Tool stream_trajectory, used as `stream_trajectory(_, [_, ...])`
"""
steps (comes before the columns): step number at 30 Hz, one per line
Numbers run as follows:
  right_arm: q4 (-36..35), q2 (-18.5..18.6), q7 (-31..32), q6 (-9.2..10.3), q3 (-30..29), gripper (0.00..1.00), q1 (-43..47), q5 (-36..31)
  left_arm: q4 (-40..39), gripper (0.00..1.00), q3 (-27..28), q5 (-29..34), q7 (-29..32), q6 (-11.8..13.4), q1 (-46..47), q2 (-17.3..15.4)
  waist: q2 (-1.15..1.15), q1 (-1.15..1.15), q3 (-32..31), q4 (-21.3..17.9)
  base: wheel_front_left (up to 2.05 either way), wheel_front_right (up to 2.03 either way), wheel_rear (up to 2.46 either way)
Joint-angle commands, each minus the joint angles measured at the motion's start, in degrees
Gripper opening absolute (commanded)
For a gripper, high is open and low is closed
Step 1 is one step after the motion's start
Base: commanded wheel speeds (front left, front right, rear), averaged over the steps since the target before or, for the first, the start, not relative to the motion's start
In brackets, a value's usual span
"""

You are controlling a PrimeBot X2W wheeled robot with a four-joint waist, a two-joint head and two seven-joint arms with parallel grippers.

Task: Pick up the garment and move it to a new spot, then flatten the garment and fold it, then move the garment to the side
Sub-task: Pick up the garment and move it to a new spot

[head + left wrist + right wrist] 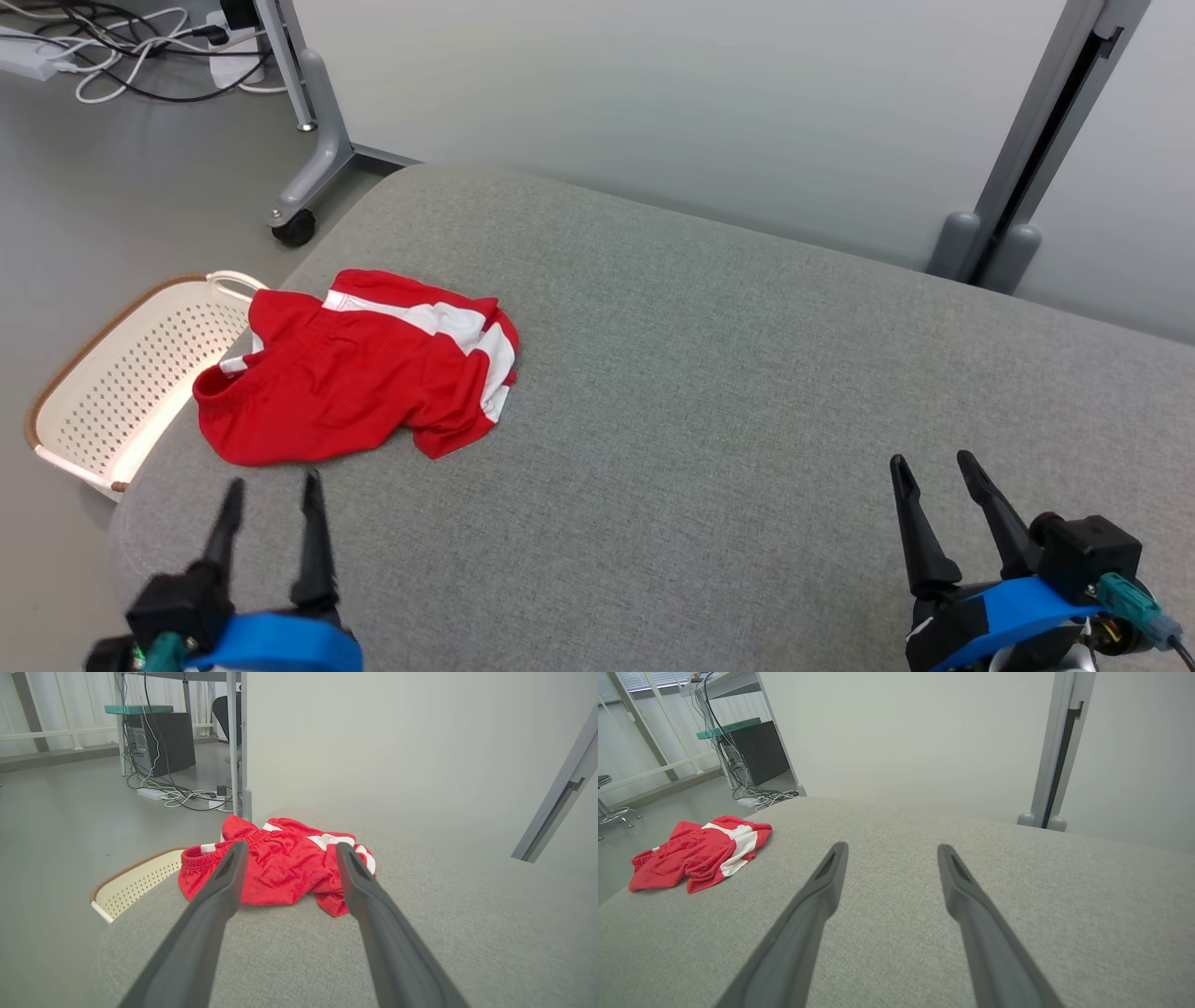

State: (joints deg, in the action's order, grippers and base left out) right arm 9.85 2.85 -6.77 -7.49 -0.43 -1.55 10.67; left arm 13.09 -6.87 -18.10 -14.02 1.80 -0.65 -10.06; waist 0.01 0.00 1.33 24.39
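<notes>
So, my left end effector (273, 482) and right end effector (932, 460) gape empty; crumpled shorts (355, 383) lie on bench (700, 373).

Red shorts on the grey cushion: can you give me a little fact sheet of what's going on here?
garment: red shorts with white panels, crumpled, not folded
where: left part of the grey cushion, near its edge
beside it: cream basket, perforated, on the floor left of the cushion
left gripper: open, empty, pointing at the shorts, not touching them
right gripper: open, empty, over bare cushion far to the right
progress: shorts not yet picked up
</notes>
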Motion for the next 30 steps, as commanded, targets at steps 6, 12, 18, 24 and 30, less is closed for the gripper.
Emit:
stream_trajectory(6, [-1.6, 0.1, 0.9, -0.01, -0.6, 1.00, -0.2, -0.8, -4.8, 1.00, 2.8, -3.5, 8.5, -0.5, 6.8, -3.5, -0.01, 0.00, 1.7, -0.1, 0.00, 0.00, 0.00])
stream_trajectory(12, [-5.8, 0.1, 4.0, -0.01, 1.0, 1.00, -2.0, -3.0, 0.1, 1.00, 7.7, -9.6, 20.6, -1.1, 18.3, -8.5, -0.01, 0.00, 6.3, -2.6, 0.00, 0.00, 0.00])
stream_trajectory(18, [-11.7, 1.0, 7.4, -0.02, 4.3, 1.00, -5.5, -3.4, 9.4, 1.00, 12.5, -13.8, 28.1, 0.4, 26.8, -13.6, -0.01, 0.00, 13.2, -8.4, 0.00, 0.00, 0.00])
stream_trajectory(24, [-17.7, 3.0, 10.2, -0.02, 4.4, 1.00, -8.2, -3.1, 15.7, 1.00, 15.7, -17.3, 35.1, 2.9, 29.4, -16.3, -0.01, 0.00, 20.9, -13.5, 0.00, 0.00, 0.00])
stream_trajectory(30, [-22.7, 4.0, 11.8, -0.02, 2.7, 1.00, -10.5, -2.1, 20.7, 1.00, 17.0, -19.9, 38.5, 2.3, 31.9, -17.8, -0.01, 0.00, 28.3, -17.1, 0.00, 0.00, 0.00])
